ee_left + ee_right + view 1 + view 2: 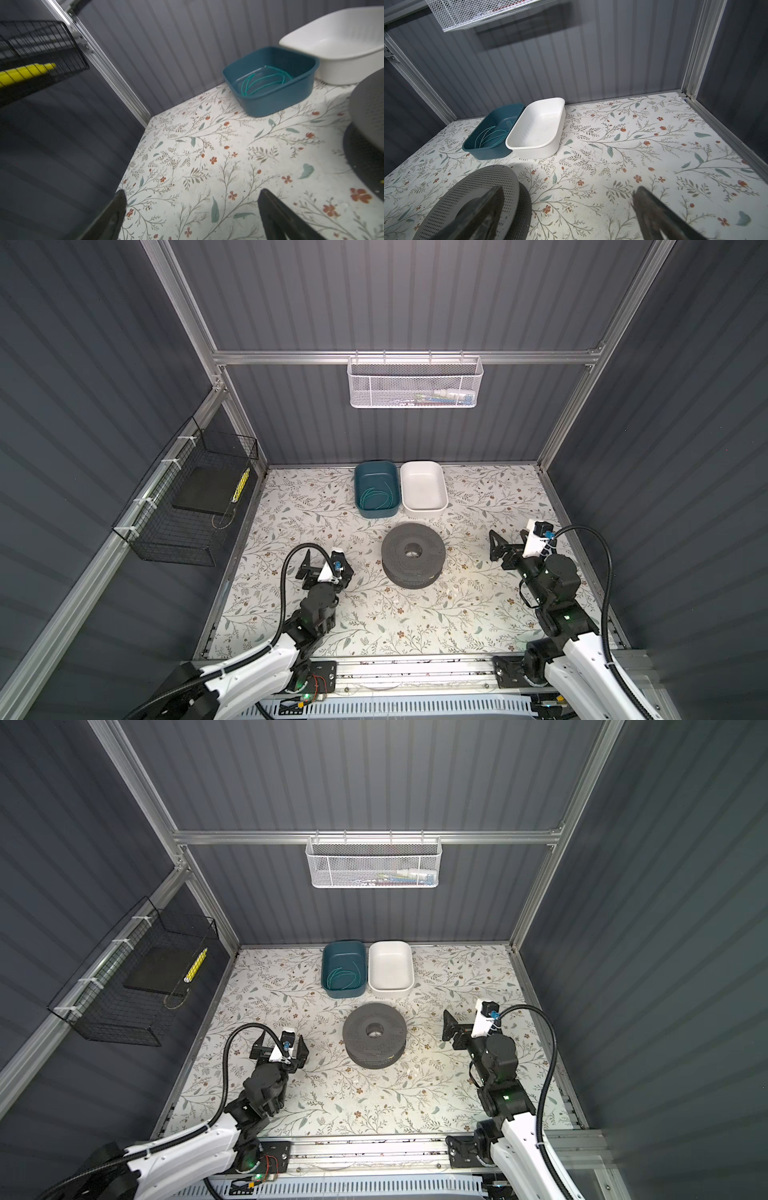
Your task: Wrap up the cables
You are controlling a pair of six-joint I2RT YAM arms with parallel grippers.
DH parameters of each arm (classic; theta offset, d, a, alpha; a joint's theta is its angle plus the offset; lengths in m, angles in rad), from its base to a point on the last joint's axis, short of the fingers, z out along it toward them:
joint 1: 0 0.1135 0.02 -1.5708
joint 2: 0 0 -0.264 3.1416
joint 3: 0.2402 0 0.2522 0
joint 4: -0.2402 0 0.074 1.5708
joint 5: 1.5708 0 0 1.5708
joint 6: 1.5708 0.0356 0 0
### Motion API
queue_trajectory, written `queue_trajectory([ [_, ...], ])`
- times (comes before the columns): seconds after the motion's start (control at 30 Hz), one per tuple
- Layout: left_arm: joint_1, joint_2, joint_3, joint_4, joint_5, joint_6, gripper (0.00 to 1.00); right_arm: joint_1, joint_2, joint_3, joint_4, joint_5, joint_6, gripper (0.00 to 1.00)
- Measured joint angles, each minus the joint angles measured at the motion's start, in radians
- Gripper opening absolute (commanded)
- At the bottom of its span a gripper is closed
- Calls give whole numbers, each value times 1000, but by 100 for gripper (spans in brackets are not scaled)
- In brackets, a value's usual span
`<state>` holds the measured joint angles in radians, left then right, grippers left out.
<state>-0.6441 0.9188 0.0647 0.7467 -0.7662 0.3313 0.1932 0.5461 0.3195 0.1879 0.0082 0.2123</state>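
A teal-green cable (376, 499) (343, 979) lies in loose loops inside the teal bin (377, 513) at the back of the table; the wrist views show it too (264, 82) (492, 135). A grey perforated spool (413, 553) (374, 1033) stands mid-table. My left gripper (326, 560) (192, 193) hovers left of the spool, open, with only tablecloth between its fingers. My right gripper (509, 541) (569, 190) sits right of the spool, open and empty; one finger overlaps the spool's edge (473, 197) in the right wrist view.
An empty white bin (424, 508) touches the teal bin's right side. A black wire basket (187, 506) on the left wall holds a dark slab and a yellow stick-like item (242, 485). A white mesh basket (415, 385) hangs on the back rail.
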Motion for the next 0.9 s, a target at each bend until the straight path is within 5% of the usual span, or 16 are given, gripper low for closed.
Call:
queue_trajectory([
  [0.27, 303, 263, 78, 134, 291, -135, 100, 0, -39, -27, -1, 14, -8, 99],
  [0.77, 394, 826, 181, 552, 394, -175, 99, 0, -70, -60, -13, 49, -30, 99],
  [0.9, 423, 835, 196, 510, 409, -180, 99, 0, -87, -71, -22, 52, -30, 99],
])
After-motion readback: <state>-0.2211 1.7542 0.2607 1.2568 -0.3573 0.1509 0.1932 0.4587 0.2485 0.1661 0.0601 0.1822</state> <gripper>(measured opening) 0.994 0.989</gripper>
